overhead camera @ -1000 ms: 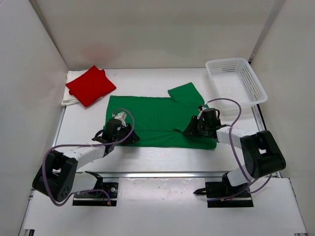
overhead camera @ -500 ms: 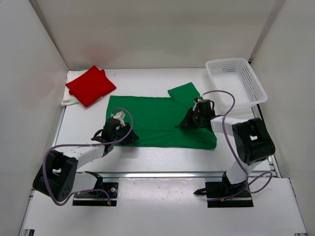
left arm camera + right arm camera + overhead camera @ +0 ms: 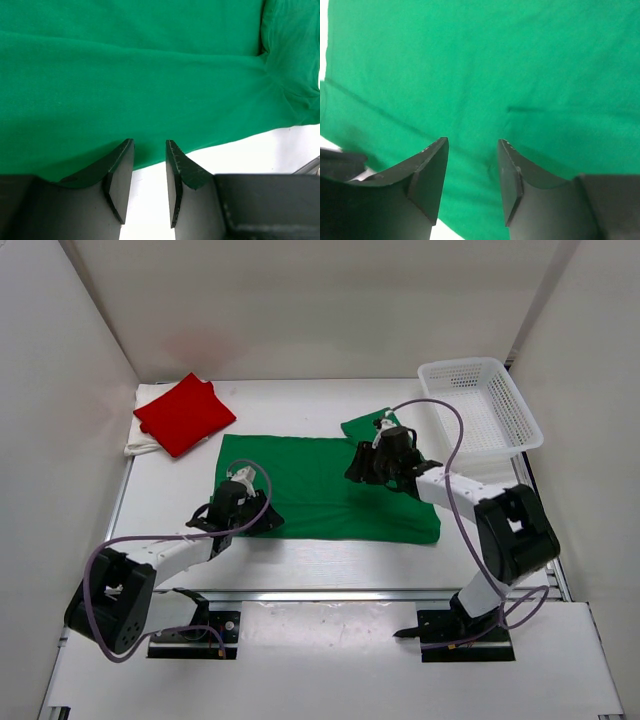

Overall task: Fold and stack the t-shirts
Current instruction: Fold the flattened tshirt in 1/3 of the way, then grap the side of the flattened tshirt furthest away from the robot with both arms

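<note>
The green t-shirt [image 3: 320, 490] lies spread flat mid-table, one sleeve [image 3: 375, 430] pointing to the back right. A folded red t-shirt [image 3: 185, 413] rests on the cream-white t-shirt [image 3: 143, 430] at the back left. My left gripper [image 3: 266, 520] sits low at the green shirt's front-left edge. In the left wrist view it [image 3: 149, 142] is open, its tips at the cloth's [image 3: 150, 75] edge with bare table between the fingers. My right gripper [image 3: 357, 470] hovers over the shirt near the sleeve. The right wrist view shows it [image 3: 472, 141] open above the green cloth [image 3: 485, 65], holding nothing.
A white mesh basket [image 3: 480, 405] stands at the back right, close to the right arm. White walls enclose the table on the left, back and right. A metal rail [image 3: 330, 595] runs along the near edge.
My right gripper has moved from the shirt's front-right part back and left toward the sleeve, and has opened. The left gripper has stayed nearly still.
</note>
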Tool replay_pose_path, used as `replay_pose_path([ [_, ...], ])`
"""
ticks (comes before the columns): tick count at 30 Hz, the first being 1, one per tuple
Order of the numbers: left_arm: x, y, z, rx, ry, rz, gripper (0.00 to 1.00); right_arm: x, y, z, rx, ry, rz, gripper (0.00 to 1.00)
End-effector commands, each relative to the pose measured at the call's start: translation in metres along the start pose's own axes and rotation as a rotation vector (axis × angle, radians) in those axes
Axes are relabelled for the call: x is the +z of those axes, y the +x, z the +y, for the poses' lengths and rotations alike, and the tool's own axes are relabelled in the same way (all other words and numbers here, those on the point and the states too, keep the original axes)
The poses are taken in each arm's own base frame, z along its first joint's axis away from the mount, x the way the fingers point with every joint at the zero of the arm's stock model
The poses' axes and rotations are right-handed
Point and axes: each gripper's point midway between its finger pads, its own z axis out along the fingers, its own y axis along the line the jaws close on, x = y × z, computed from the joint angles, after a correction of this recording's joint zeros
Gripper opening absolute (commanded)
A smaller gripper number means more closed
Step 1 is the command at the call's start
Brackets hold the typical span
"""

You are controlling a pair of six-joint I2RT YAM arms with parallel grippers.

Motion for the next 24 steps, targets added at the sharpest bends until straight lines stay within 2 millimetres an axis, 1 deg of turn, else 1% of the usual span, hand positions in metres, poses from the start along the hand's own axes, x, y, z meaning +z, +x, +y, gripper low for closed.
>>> replay_pose_path([
  [1, 0.000, -0.017, -0.018, 0.026, 0.030, -0.050, 0.42, -0.020, 0.011, -0.018, -0.064, 0.092, -0.025, 0.42],
  [2, 0.001, -0.014, -0.018, 0.031, 0.024, -0.041, 0.42, -0.026, 0.024, -0.021, -0.050, 0.090, -0.005, 0.35],
  [4, 0.006, -0.011, -0.017, 0.053, 0.001, -0.025, 0.41, -0.034, 0.043, -0.020, -0.033, 0.059, 0.011, 0.15],
  [5, 0.007, -0.008, -0.015, 0.052, -0.011, -0.013, 0.41, -0.034, 0.048, -0.021, -0.037, 0.064, 0.018, 0.11],
  [6, 0.008, -0.009, -0.010, 0.056, -0.030, -0.013, 0.39, -0.039, 0.057, -0.022, -0.045, 0.076, 0.032, 0.06],
  [7, 0.009, -0.010, -0.003, 0.055, -0.065, -0.016, 0.37, -0.043, 0.065, -0.029, -0.047, 0.097, 0.042, 0.03],
  [8, 0.010, -0.007, 0.004, 0.048, -0.093, -0.004, 0.37, -0.044, 0.071, -0.032, -0.046, 0.102, 0.055, 0.03],
  [9, 0.009, -0.008, 0.016, 0.019, -0.131, -0.008, 0.35, -0.046, 0.078, -0.035, -0.043, 0.108, 0.062, 0.03],
  [10, 0.009, -0.001, 0.028, -0.012, -0.141, 0.017, 0.35, -0.049, 0.085, -0.040, -0.039, 0.114, 0.075, 0.02],
  [11, 0.006, 0.005, 0.044, -0.061, -0.171, 0.022, 0.34, -0.053, 0.095, -0.045, -0.029, 0.128, 0.110, 0.02],
  [12, 0.004, 0.009, 0.046, -0.084, -0.160, 0.035, 0.34, -0.053, 0.104, -0.051, -0.017, 0.138, 0.126, 0.01],
  [14, 0.000, 0.031, 0.066, -0.123, -0.207, 0.090, 0.33, -0.059, 0.117, -0.055, -0.012, 0.146, 0.153, 0.00],
  [15, -0.004, 0.042, 0.070, -0.123, -0.226, 0.123, 0.31, -0.061, 0.126, -0.057, -0.002, 0.150, 0.178, 0.00],
  [16, -0.008, 0.049, 0.072, -0.121, -0.233, 0.136, 0.29, -0.065, 0.132, -0.058, -0.007, 0.154, 0.192, 0.00],
  [17, -0.013, 0.060, 0.075, -0.128, -0.246, 0.156, 0.29, -0.068, 0.134, -0.053, -0.013, 0.139, 0.207, 0.00],
  [19, -0.018, 0.069, 0.067, -0.115, -0.225, 0.162, 0.30, -0.073, 0.139, -0.045, -0.027, 0.118, 0.234, 0.00],
  [21, -0.023, 0.069, 0.059, -0.124, -0.202, 0.159, 0.30, -0.076, 0.127, -0.038, -0.033, 0.095, 0.213, 0.09],
  [22, -0.024, 0.054, 0.053, -0.121, -0.182, 0.123, 0.32, -0.077, 0.119, -0.034, -0.033, 0.081, 0.203, 0.18],
  [23, -0.024, 0.030, 0.039, -0.122, -0.152, 0.074, 0.34, -0.077, 0.100, -0.022, -0.035, 0.036, 0.161, 0.23],
  [24, -0.024, 0.016, 0.032, -0.107, -0.141, 0.047, 0.34, -0.077, 0.089, -0.025, -0.024, 0.037, 0.135, 0.25],
])
